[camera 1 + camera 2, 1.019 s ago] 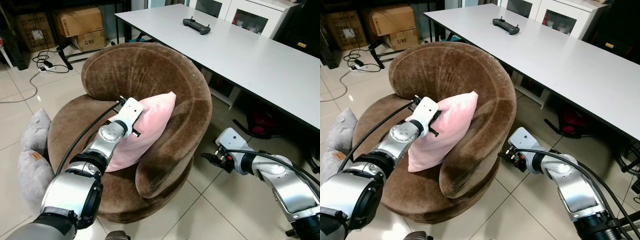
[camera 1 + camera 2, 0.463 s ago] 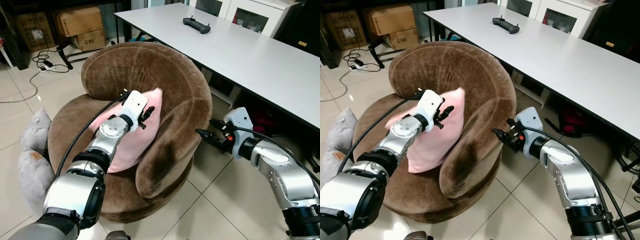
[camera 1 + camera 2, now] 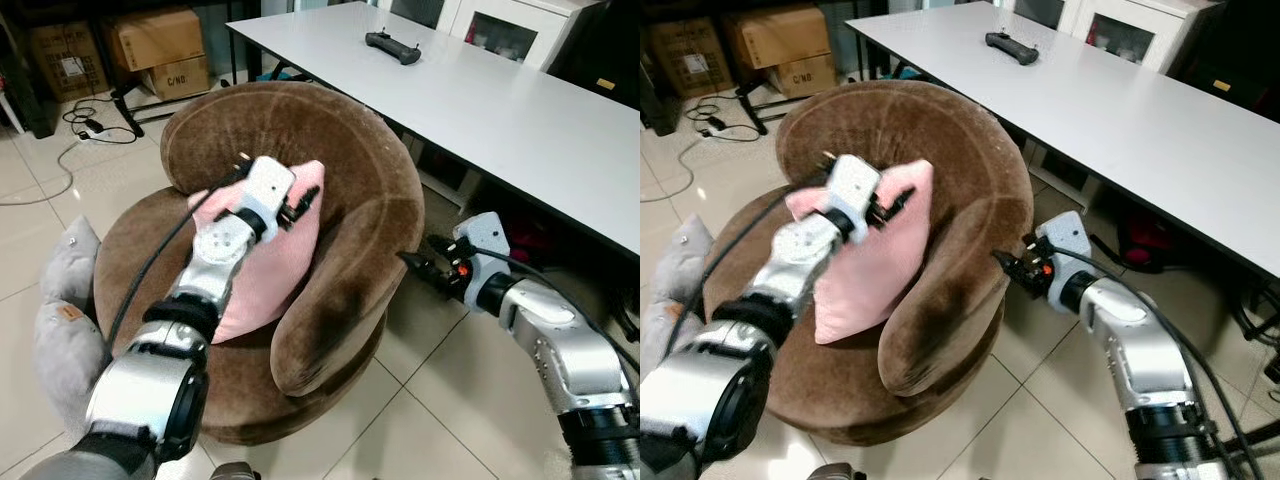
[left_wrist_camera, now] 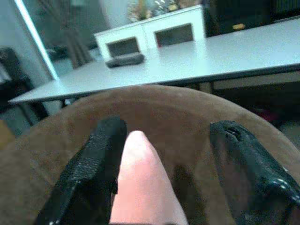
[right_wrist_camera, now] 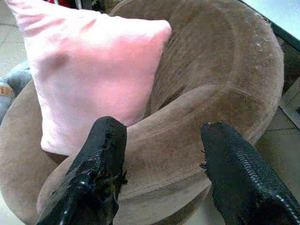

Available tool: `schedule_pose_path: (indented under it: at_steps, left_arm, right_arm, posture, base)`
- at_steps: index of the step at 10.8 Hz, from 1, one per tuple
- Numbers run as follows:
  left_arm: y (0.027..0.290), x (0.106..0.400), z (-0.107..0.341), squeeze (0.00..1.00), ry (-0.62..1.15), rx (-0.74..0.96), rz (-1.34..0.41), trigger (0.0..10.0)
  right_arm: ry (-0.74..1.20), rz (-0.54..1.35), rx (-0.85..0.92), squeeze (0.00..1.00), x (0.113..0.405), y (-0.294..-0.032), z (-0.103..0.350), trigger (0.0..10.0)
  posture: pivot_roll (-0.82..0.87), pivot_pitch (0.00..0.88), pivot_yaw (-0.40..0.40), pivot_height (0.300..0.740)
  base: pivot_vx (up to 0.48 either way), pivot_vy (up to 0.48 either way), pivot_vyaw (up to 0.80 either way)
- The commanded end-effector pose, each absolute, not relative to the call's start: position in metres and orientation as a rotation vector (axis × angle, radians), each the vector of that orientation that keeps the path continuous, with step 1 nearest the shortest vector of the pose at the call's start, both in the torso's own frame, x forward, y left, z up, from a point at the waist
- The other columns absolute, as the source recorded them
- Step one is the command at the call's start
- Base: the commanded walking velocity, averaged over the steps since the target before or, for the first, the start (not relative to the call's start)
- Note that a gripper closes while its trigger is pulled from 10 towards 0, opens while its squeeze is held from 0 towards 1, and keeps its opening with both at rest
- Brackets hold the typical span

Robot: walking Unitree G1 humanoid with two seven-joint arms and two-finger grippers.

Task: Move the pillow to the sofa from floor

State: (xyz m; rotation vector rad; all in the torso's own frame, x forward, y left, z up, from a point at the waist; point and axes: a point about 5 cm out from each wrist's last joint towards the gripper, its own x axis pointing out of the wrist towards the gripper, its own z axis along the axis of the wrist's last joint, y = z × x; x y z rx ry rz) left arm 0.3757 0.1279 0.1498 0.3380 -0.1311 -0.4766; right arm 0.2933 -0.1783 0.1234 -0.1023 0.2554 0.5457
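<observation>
Pillow, pink, stood on edge in the seat of the brown sofa, leaned against the inner backrest toward the right arm, top corner up. Left gripper at the pillow's upper edge, fingers apart, one pad touching the corner, nothing clamped; probably a release after placement, or a steadying touch so the cushion stayed upright. Right gripper hung outside the sofa's right rim, fingers spread and empty, aimed at the arm, apparently clear of the work. Grey cushions on the floor by the left edge. Task judged nearly complete.
</observation>
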Motion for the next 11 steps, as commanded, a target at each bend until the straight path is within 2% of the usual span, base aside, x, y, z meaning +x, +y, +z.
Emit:
schedule_pose_path:
  at_steps: [1, 2, 4, 7, 8, 11]
  left_arm:
    - [0.139, 0.373, 0.153, 0.08, -0.159, 0.357, -0.424, 10.0]
    - [0.145, 0.369, 0.155, 0.0, -0.181, 0.373, -0.404, 10.0]
    - [0.163, 0.333, 0.156, 0.0, -0.218, 0.293, -0.303, 10.0]
    - [0.176, 0.275, 0.126, 0.0, -0.091, 0.288, -0.174, 10.0]
    - [0.179, 0.261, 0.124, 0.0, -0.053, 0.293, -0.125, 10.0]
    - [0.177, 0.258, 0.128, 0.0, -0.038, 0.261, -0.085, 10.0]
  right_arm:
    - [0.215, 0.5, -0.104, 0.0, 0.293, -0.181, 0.127, 10.0]
    - [0.199, 0.478, -0.101, 0.0, 0.293, -0.18, 0.127, 10.0]
    - [0.175, 0.342, -0.063, 0.0, 0.288, -0.165, 0.121, 10.0]
    - [0.184, 0.22, -0.017, 0.0, 0.274, -0.151, 0.109, 10.0]
    - [0.198, 0.185, -0.019, 0.0, 0.275, -0.149, 0.107, 10.0]
    - [0.228, 0.149, -0.023, 0.0, 0.279, -0.152, 0.105, 10.0]
  posture:
    - [0.02, 0.0, -0.052, 0.74]
    - [0.03, 0.0, -0.056, 0.74]
    - [0.04, 0.0, -0.046, 0.74]
    - [0.05, 0.0, -0.051, 0.74]
    - [0.08, 0.0, -0.076, 0.74]
    - [0.09, 0.0, -0.083, 0.74]
  base:
    - [0.0, 0.0, 0.0]
    - [0.0, 0.0, 0.0]
    - [0.0, 0.0, 0.0]
    - [0.0, 0.0, 0.0]
    - [0.0, 0.0, 0.0]
    - [0.0, 0.0, 0.0]
